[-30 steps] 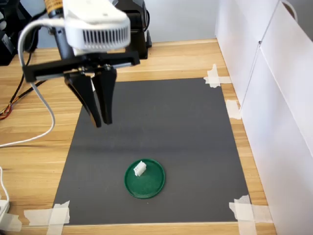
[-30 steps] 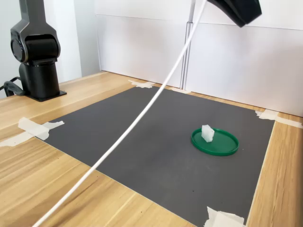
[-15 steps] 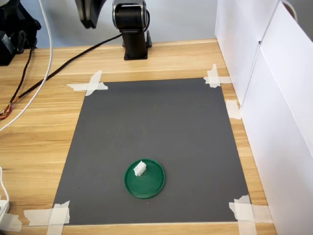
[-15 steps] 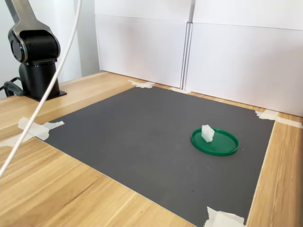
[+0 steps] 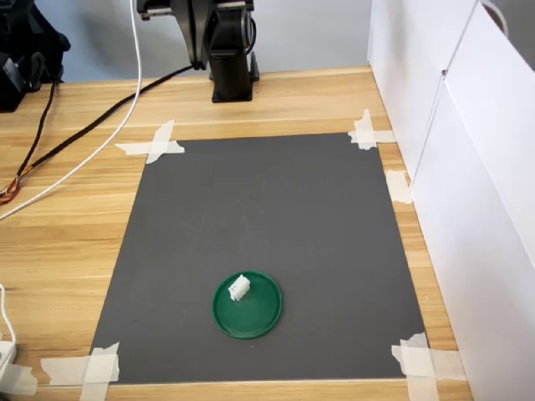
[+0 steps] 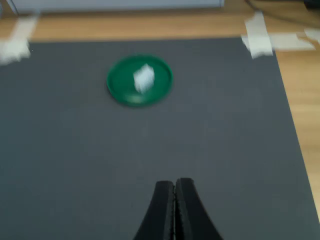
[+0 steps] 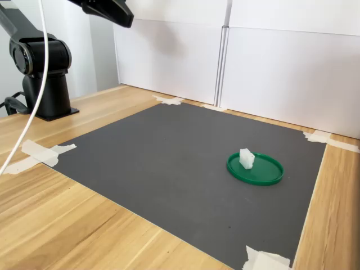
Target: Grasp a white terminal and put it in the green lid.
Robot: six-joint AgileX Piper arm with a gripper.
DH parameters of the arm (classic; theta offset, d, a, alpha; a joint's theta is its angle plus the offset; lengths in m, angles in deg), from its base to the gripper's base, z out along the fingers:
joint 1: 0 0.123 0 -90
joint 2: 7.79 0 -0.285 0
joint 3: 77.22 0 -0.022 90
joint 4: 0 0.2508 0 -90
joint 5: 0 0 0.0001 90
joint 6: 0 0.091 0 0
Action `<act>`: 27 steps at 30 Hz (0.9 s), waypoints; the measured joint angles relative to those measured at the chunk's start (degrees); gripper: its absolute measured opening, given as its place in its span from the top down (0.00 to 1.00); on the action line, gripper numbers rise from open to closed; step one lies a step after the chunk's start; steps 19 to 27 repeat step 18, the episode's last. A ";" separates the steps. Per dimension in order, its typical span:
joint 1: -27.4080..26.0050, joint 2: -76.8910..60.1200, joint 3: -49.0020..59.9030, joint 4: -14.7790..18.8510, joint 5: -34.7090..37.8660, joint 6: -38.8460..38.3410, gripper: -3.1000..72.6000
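Up close, the wrist view shows the gripper (image 6: 174, 187) with its two black fingers (image 6: 162, 210) pressed together, no gap between them and nothing held. They hang above bare mat (image 6: 60, 165), well apart from the lid (image 6: 122, 92). The picture is blurred, so fine detail is lost.

Only this view gives the finger state. In the first exterior view the gripper (image 5: 197, 60) is a dark shape at the top edge, left of centre, in front of the arm base (image 5: 230, 50), and its tips cannot be made out clearly. In the second exterior view only a black part of the arm (image 7: 104, 10) shows at the upper left, above the base (image 7: 42, 73).

The lid (image 5: 259, 313) lies flat on the mat (image 5: 267, 209), in the lower middle of the first exterior view and right of centre in the second exterior view (image 7: 267, 171). The terminal (image 5: 238, 289) rests inside it, on the lid's upper left part in the first exterior view. The second exterior view shows what the overhead angle hides: the terminal (image 7: 246, 158) stands upright, near the lid's left rim. In the wrist view the terminal (image 6: 144, 79) is a white blur near the lid's middle.

Tape (image 5: 153, 144) holds the mat's corners to the table (image 5: 67, 242). A white cable (image 5: 109, 138) runs across the upper left of the first exterior view; white panels (image 7: 281, 73) stand behind the mat in the second exterior view.
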 joint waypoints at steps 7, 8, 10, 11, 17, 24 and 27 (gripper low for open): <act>0.00 -10.64 5.29 -0.75 3.63 0.05 0.99; 0.00 -11.47 5.82 -0.75 3.63 0.05 0.99; 0.00 -12.73 7.10 -0.75 3.63 0.05 0.99; 0.00 -13.28 7.85 -0.75 3.63 0.05 0.99; 0.00 -16.56 12.97 -0.75 3.58 0.05 0.99; 0.00 -17.13 13.81 -0.75 3.53 0.05 0.99; 0.00 -17.13 13.81 -0.75 3.53 0.05 0.99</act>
